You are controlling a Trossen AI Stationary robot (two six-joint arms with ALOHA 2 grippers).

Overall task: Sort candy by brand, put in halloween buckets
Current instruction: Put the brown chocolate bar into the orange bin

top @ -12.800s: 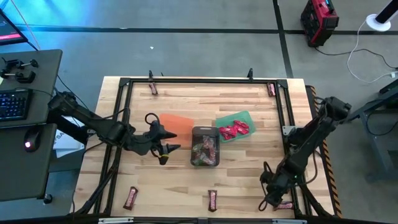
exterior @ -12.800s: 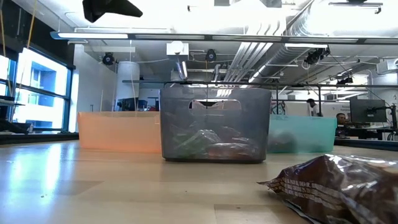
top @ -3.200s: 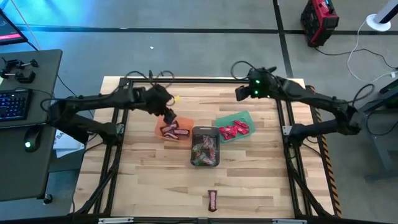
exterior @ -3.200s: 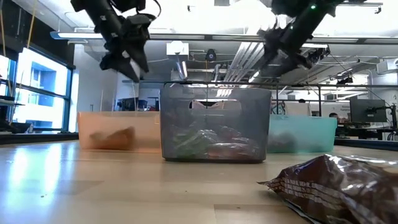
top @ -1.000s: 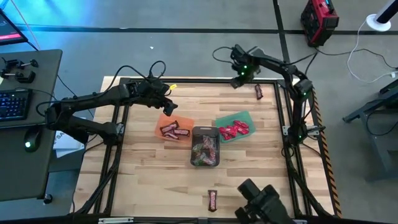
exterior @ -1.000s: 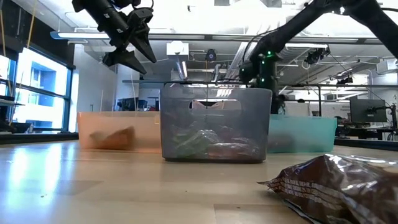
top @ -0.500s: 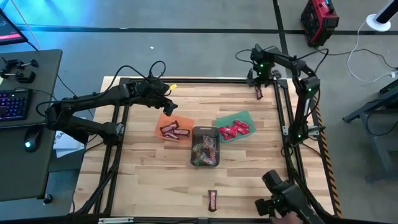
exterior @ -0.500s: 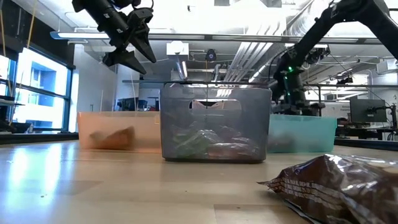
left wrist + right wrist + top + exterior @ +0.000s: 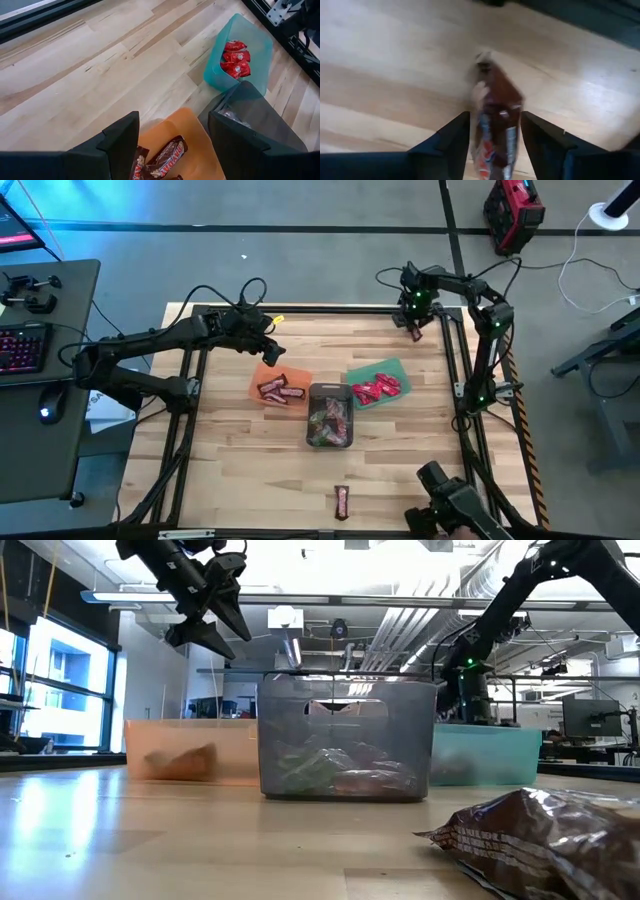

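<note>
Three buckets stand mid-table: orange [image 9: 280,386] with brown bars [image 9: 165,157], dark grey [image 9: 330,416] with mixed candy, green [image 9: 378,383] with red candy [image 9: 236,59]. My left gripper [image 9: 270,352] hangs open above the orange bucket, nothing between its fingers [image 9: 120,142]. My right gripper [image 9: 414,320] points down, open, at the far right corner. One finger [image 9: 452,137] stands on each side of a brown candy bar [image 9: 495,117] that lies flat on the table. Another brown bar [image 9: 343,501] lies near the near edge. My right gripper comes from above with its fingers across the brown bar, one on each long side. I cannot tell whether they touch the wrapper. The bar lies flat on the wood.
A black frame rail [image 9: 320,310] runs around the tabletop, close behind the right gripper. A dark object [image 9: 450,505] sits over the near right corner. In the low view the near bar's wrapper [image 9: 540,835] fills the foreground.
My right gripper has gone toward the table's right edge along the far rail and come down over the brown bar, rolling a little. The dark object at the near right corner has shifted.
</note>
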